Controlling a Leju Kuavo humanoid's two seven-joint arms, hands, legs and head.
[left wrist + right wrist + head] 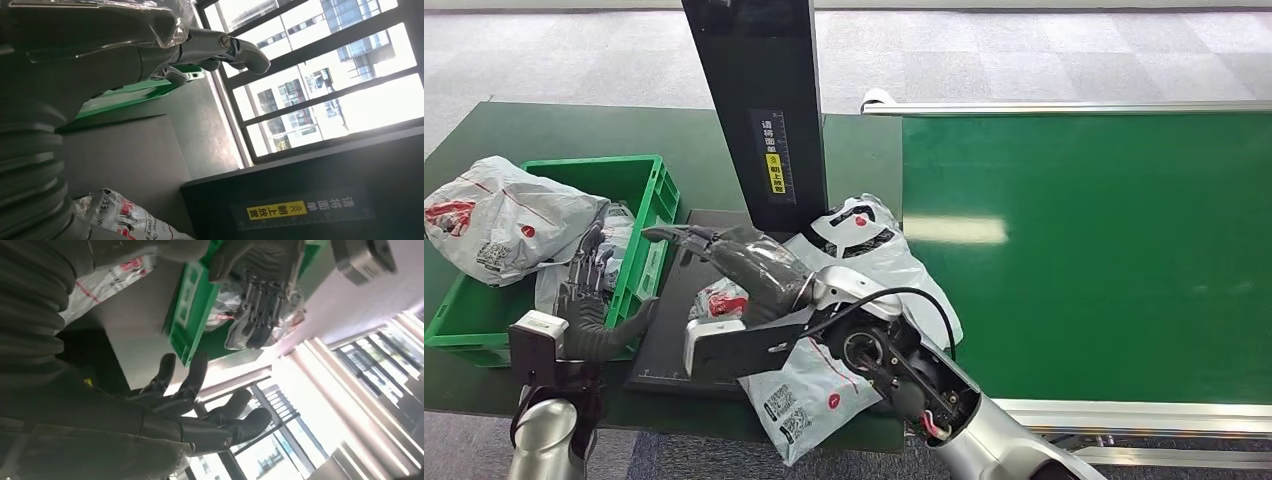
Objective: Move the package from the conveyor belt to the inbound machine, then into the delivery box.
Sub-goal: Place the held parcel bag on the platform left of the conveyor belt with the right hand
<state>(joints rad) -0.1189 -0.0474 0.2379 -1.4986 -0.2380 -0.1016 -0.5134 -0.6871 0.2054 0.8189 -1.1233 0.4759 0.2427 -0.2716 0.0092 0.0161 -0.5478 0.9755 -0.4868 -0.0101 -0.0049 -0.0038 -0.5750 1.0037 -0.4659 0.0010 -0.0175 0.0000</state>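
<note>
The right robot hand (714, 245) reaches over the dark platform of the inbound machine (674, 330), its fingers spread apart and holding nothing. A grey package (809, 395) with red dots lies under the right forearm at the near table edge, partly on the platform. The left robot hand (589, 295) stands upright against the green delivery box (649, 185), fingers apart and empty. Another grey package (494, 220) hangs over the box's left rim. The green conveyor belt (1104, 250) lies to the right.
</note>
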